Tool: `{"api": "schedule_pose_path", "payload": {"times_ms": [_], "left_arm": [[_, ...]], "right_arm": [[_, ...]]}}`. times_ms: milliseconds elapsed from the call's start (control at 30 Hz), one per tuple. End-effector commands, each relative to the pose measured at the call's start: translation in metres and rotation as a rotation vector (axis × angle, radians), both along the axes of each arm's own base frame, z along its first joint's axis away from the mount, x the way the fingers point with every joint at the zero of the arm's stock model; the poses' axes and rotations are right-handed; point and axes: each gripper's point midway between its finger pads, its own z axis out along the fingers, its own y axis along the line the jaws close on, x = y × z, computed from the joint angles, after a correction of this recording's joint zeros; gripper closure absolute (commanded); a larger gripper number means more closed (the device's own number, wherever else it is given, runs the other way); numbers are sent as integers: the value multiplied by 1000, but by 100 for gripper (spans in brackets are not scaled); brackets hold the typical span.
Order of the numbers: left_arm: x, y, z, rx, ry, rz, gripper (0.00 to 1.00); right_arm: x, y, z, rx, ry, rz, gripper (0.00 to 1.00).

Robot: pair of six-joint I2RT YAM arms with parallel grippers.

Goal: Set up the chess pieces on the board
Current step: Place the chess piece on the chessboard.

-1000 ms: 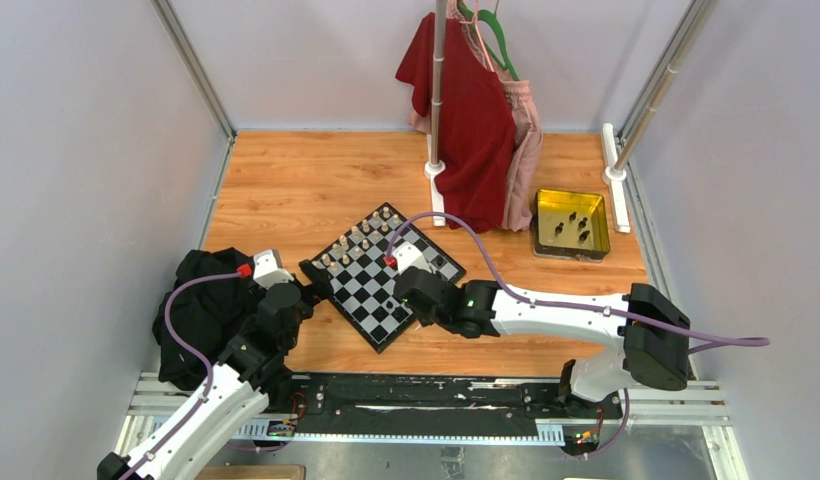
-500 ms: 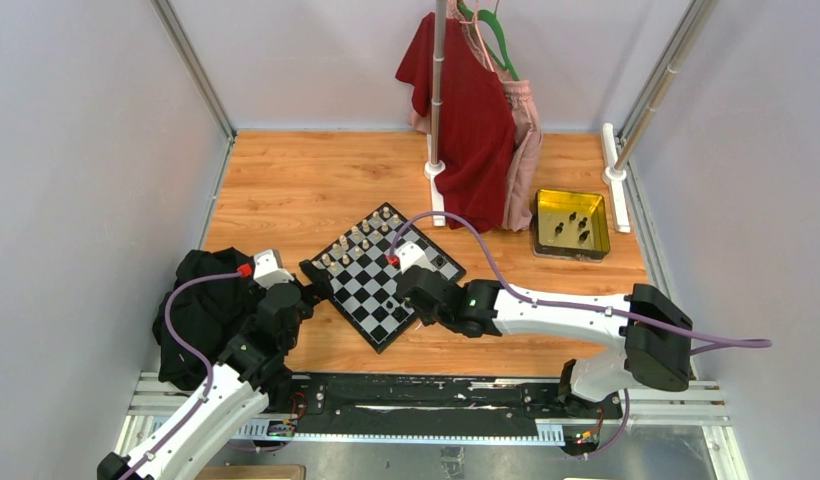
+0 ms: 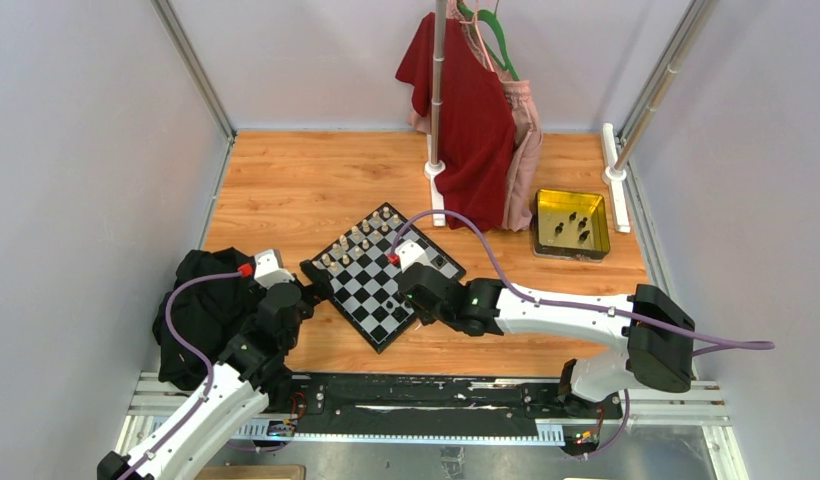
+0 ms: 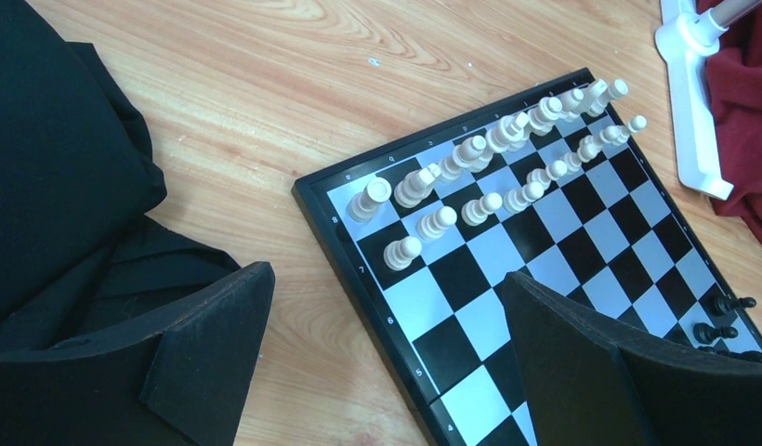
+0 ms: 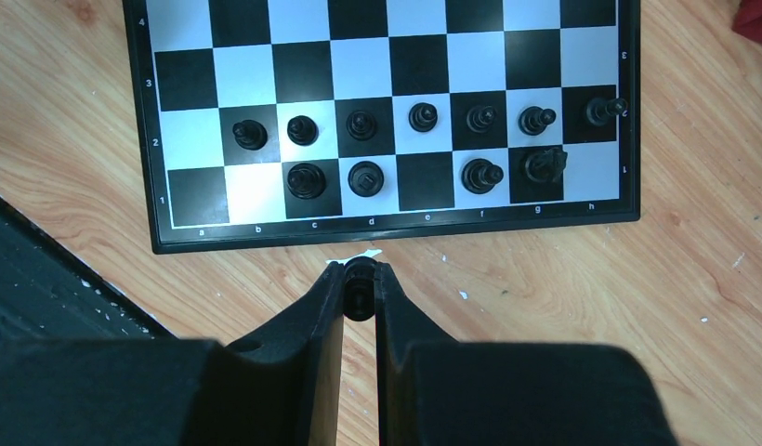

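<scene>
The light wooden tabletop (image 3: 286,180) is occupied at its near left by a crumpled black cloth (image 3: 201,310) and, beside it, by the small square black-and-white checkered chessboard (image 3: 371,300), set cornerwise near the middle. The left gripper (image 4: 387,288) is held wide open and empty over the board's left corner, while the right gripper (image 5: 359,279) is closed on a tiny black chessman (image 5: 359,290) over bare wood just outside the rim. Pale cream chessmen (image 4: 489,163) are lined in two rows along one edge, and other black chessmen (image 5: 361,124) are stood on the two ranks of the opposite edge
</scene>
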Motion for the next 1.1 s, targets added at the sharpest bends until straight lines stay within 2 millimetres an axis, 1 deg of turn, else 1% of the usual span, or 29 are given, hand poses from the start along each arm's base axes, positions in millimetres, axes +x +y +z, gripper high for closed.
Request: {"api": "schedule_pose_path", "payload": {"times_ms": [0,133,367,633,1067], "left_arm": [[1,-2,1,1,-8,-8,0],[1,-3,1,0,-10,-10,0],[2,-3,1,2,-7,-11,0],[2,-3,0,4,-5,-12,0],[2,-3,0,5,-4,-12,0]], "right_arm": [[1,5,5,22,6,19,100],[-1,8,6,28,12,31,100],[-5,19,6,39,36,61,100],[-13,38,3,36,54,109,100],[-39,77,-12,17,85,214,100]]}}
